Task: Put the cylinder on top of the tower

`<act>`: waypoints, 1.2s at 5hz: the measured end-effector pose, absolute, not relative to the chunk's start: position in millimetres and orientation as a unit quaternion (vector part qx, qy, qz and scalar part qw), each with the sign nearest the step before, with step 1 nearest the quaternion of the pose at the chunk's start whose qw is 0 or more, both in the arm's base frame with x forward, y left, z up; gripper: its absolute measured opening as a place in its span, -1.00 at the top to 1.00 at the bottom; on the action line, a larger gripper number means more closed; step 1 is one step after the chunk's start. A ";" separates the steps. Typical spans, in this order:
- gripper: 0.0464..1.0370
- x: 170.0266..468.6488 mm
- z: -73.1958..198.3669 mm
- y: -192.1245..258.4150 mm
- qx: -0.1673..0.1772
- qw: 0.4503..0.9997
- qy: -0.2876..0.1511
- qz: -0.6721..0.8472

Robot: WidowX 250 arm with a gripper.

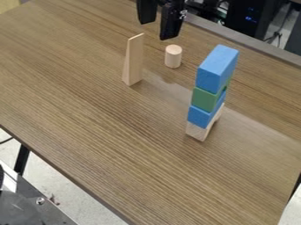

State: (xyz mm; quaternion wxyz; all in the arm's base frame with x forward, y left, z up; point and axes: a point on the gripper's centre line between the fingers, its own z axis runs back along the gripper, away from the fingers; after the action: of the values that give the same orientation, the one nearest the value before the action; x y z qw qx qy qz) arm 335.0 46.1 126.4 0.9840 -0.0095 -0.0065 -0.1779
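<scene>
1. Cylinder (173, 56) of pale wood: upright on the brown wooden surface (88, 114), upper centre of the frame.
2. Black end effector (157, 30): at the top edge, above the cylinder and slightly left, fingers wide apart, holding nothing.
3. Tower (217, 70): right of centre; from the bottom, pale wood, blue, green, blue.
4. Pale wedge (133, 59): standing tall, left of the cylinder.

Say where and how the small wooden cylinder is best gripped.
Probably by its curved side, around mid-height, with the claw coming straight down from above. The cylinder stands upright, flat end up, so its round wall should offer opposite sides to pinch. From above, the claw should also avoid the tall wedge and the block tower on either side.
</scene>
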 end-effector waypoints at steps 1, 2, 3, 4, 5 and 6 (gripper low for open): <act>-0.93 333.5 114.4 45.4 -0.015 0.984 0.011 -0.179; -0.93 341.5 106.2 47.3 -0.015 0.969 0.009 -0.248; -0.93 353.7 97.0 50.2 -0.019 0.951 -0.012 -0.309; -0.93 362.6 83.4 54.8 -0.003 0.937 -0.020 -0.350; -0.93 374.4 67.5 57.1 0.024 0.930 -0.029 -0.366; -0.93 385.5 57.9 56.8 0.045 0.924 -0.044 -0.378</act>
State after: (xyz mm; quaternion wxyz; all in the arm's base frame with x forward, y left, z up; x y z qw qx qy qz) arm 385.5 56.8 57.9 0.9238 0.0454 -0.0440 -0.3776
